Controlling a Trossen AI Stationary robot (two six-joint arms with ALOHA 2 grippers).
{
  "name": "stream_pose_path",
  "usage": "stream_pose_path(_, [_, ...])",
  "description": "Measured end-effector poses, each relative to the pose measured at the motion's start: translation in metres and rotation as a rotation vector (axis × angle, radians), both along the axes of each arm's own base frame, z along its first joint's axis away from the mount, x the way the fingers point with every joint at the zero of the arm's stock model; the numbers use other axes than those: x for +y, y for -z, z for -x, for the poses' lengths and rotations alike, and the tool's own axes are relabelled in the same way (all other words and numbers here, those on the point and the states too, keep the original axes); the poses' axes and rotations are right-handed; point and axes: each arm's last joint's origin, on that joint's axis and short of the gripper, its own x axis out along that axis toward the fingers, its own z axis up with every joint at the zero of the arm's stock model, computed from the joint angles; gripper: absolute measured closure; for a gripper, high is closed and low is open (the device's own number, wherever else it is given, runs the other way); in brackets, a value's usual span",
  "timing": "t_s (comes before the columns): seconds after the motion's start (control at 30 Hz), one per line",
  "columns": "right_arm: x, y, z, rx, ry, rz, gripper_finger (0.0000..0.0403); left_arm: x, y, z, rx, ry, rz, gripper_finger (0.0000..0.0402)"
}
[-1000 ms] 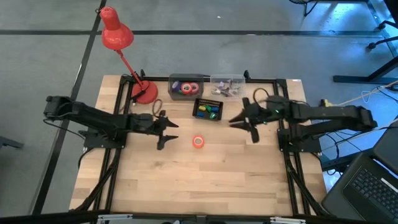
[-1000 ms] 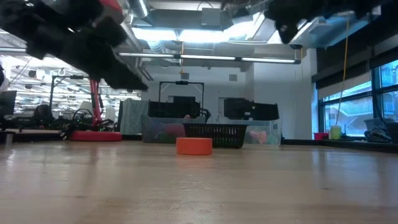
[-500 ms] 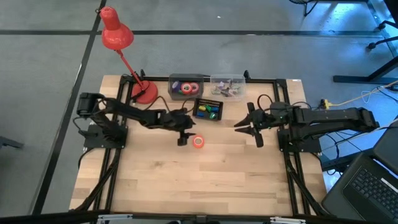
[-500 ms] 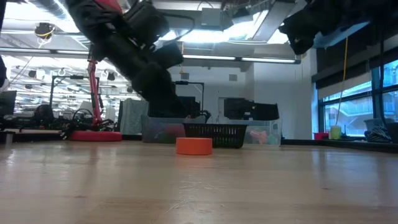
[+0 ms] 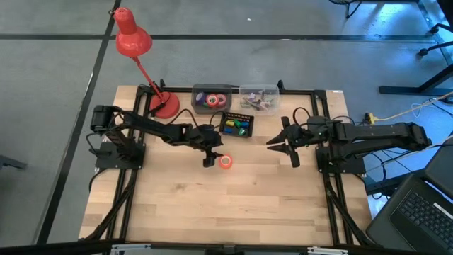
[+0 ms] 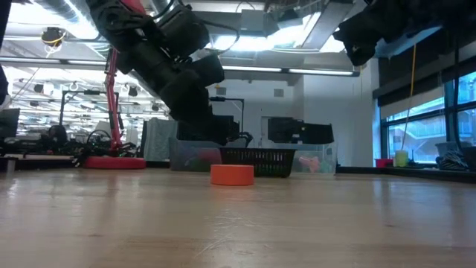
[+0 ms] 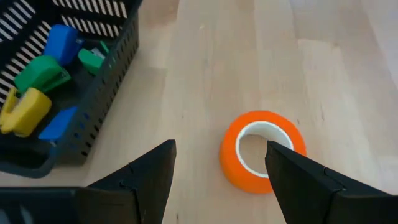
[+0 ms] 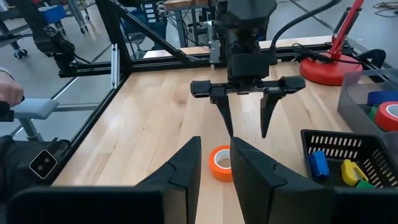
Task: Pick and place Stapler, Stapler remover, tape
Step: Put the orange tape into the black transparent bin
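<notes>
Tape (image 7: 261, 151), orange and unlabelled, sits below the wide-spread left pincer (image 7: 221, 180).

I count one orange tape roll (image 5: 226, 161) lying loose on my worktop (image 5: 233, 205). Behind it stand one black basket (image 5: 236, 124), two clear bins (image 5: 211, 98) and one red lamp (image 5: 134, 44).

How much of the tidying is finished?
Some tape rolls already sit in the clear bin. Now the open left pincer hovers by the orange tape roll, not gripping yet. Grabbing it and putting it away is left. The right pincer waits aside.
</notes>
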Motion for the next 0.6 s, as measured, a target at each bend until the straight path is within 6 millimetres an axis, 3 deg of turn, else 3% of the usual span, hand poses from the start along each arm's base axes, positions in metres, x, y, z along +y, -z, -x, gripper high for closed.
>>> stream_pose_path(0.3, [0.000, 0.000, 0.000, 0.002, 0.000, 0.001, 0.0315, 0.010, 0.034, -0.010, 0.057, 0.025, 0.117, 0.0162])
stream_pose_path(0.6, [0.000, 0.000, 0.000, 0.001, 0.000, 0.001, 0.0315, 0.011, 0.038, -0.020, 0.059, 0.006, 0.211, 0.0162])
